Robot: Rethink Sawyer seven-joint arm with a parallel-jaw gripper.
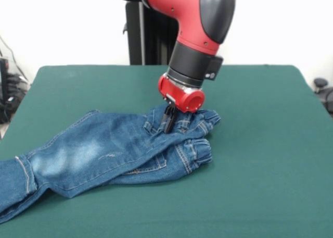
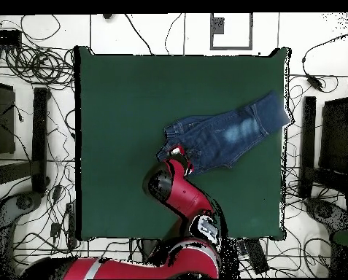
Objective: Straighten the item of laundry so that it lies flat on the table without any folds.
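The item of laundry, a pair of blue jeans (image 1: 99, 154) (image 2: 224, 135), lies crumpled on the green table (image 1: 260, 144) (image 2: 125, 109). Its legs are folded over each other and run toward the left front edge in the front view. The waist end is bunched up near the table's middle. My gripper (image 1: 169, 124) (image 2: 179, 154) comes down onto the waistband, its black fingers close together and pinching the denim there. The red wrist hides part of the waistband from above.
One leg's hem (image 1: 13, 180) reaches the table's edge, which is the right edge (image 2: 282, 109) in the overhead view. Cables and equipment lie on the floor all around the table.
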